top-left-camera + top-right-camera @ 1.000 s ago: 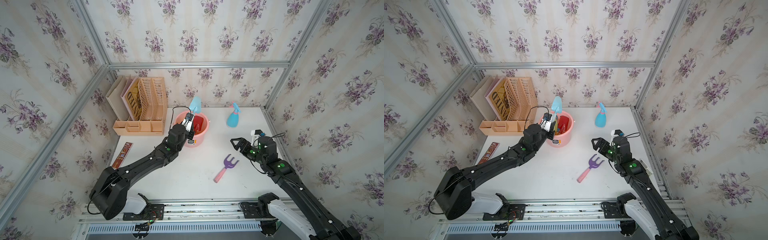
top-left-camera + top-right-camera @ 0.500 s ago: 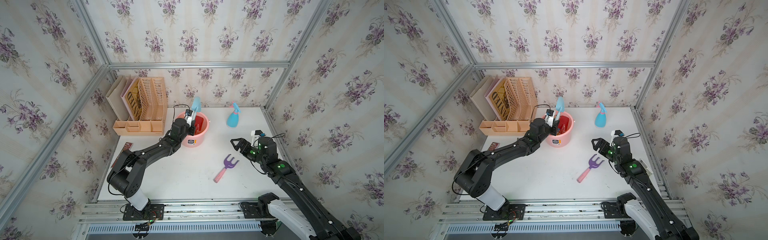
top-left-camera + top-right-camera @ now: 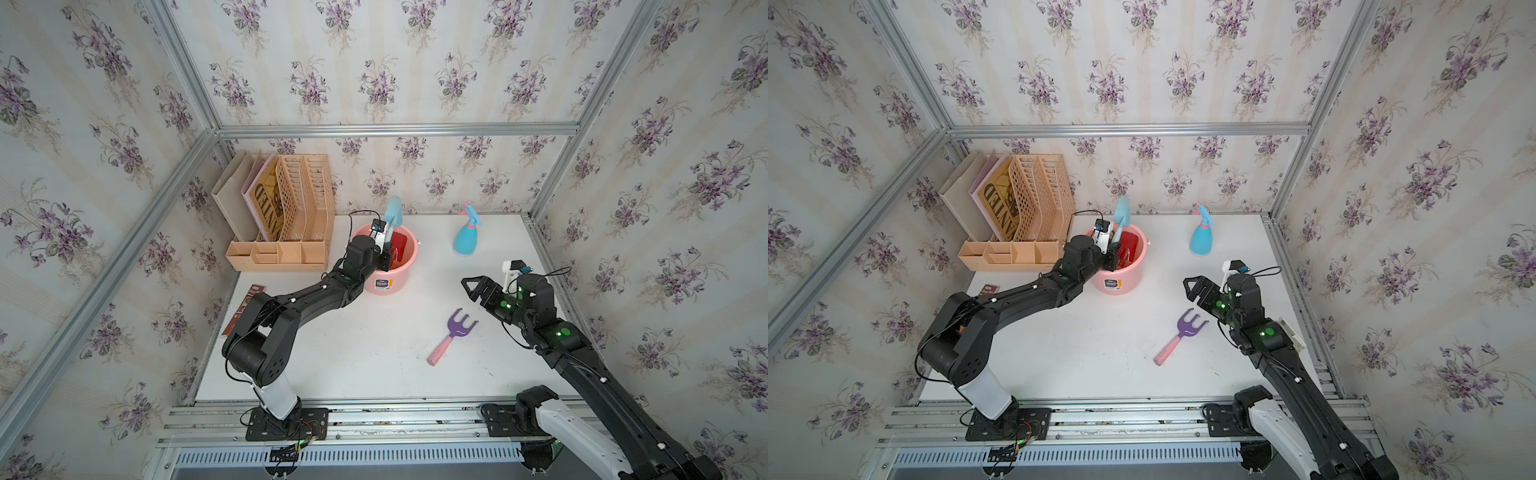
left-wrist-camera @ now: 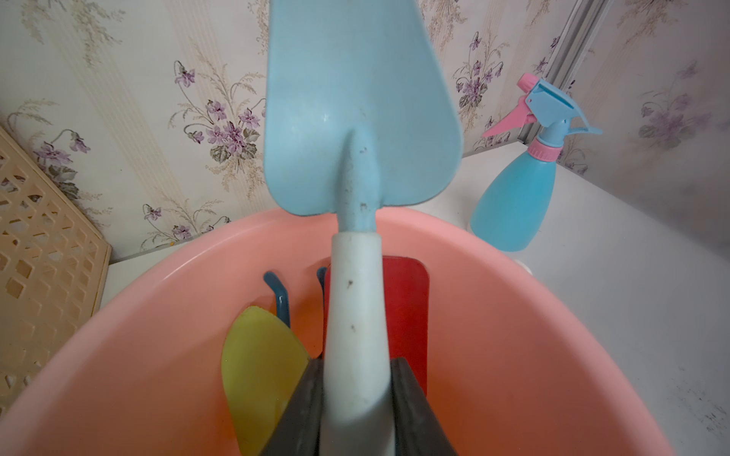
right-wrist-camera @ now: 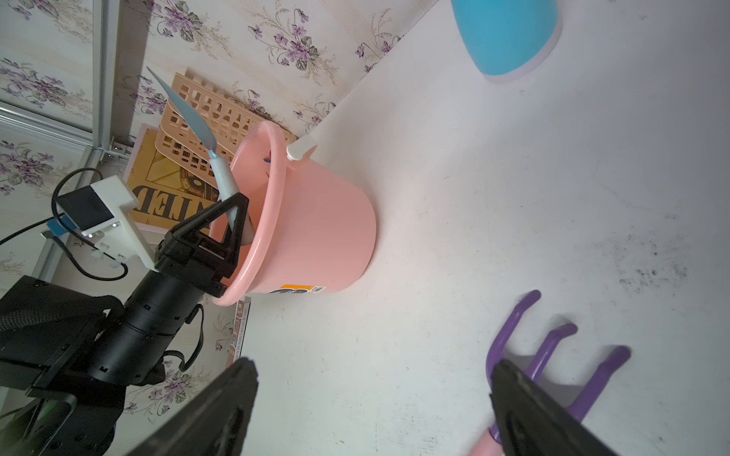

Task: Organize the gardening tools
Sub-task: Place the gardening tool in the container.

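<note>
Flowered wallpaper closes in a white worktop. At its left, a wooden file organizer stands against the wall. Beside it is the pink bucket, which has a red trowel, a yellow-green trowel and a blue fork inside. The left arm's jaws grip narrowly the pale handle of the light-blue trowel, blade up, over the bucket. I judge the step is to put it in: lower the handle between the 2 blades, avoid pushing the rim, then open. Further right, the spray bottle stands and the purple fork lies flat. The right arm's jaws are wide and empty, just beside this fork.
</note>
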`<state>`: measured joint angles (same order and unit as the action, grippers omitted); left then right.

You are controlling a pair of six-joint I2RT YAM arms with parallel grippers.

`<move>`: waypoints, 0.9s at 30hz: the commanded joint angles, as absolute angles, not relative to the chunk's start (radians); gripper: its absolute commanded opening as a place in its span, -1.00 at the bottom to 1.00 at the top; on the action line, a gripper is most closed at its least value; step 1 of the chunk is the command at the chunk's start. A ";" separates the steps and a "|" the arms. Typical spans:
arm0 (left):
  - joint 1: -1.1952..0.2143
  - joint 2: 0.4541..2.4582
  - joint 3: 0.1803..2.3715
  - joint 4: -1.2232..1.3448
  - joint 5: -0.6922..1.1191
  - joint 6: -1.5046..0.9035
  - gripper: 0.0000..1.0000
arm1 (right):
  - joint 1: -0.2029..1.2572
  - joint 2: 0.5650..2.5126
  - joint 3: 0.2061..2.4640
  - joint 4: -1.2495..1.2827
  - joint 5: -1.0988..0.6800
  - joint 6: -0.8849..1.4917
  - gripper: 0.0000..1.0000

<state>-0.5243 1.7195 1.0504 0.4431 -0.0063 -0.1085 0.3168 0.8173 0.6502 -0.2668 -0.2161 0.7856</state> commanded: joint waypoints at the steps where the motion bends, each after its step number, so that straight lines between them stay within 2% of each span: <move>1: -0.525 1.727 1.063 0.449 -0.012 -0.097 -0.42 | 0.315 0.813 0.657 -0.272 -0.210 0.789 0.90; 7: -0.525 1.745 1.076 0.439 -0.010 -0.092 -0.22 | 0.314 0.810 0.658 -0.278 -0.212 0.789 0.91; 15: -0.525 1.738 1.075 0.448 -0.009 -0.089 -0.11 | 0.313 0.812 0.659 -0.284 -0.219 0.784 0.92; 23: -0.543 1.649 1.060 0.490 0.002 -0.052 0.36 | 0.319 0.891 0.626 -0.351 -0.298 0.762 0.92; 27: -0.565 1.589 1.078 0.441 0.009 -0.019 0.47 | 0.362 0.908 0.626 -0.424 -0.283 0.762 0.90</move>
<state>-0.5549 1.6180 1.0653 0.4389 -0.0025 -0.0578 0.3363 0.9005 0.6220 -0.3595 -0.2756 0.7765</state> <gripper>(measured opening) 0.726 0.949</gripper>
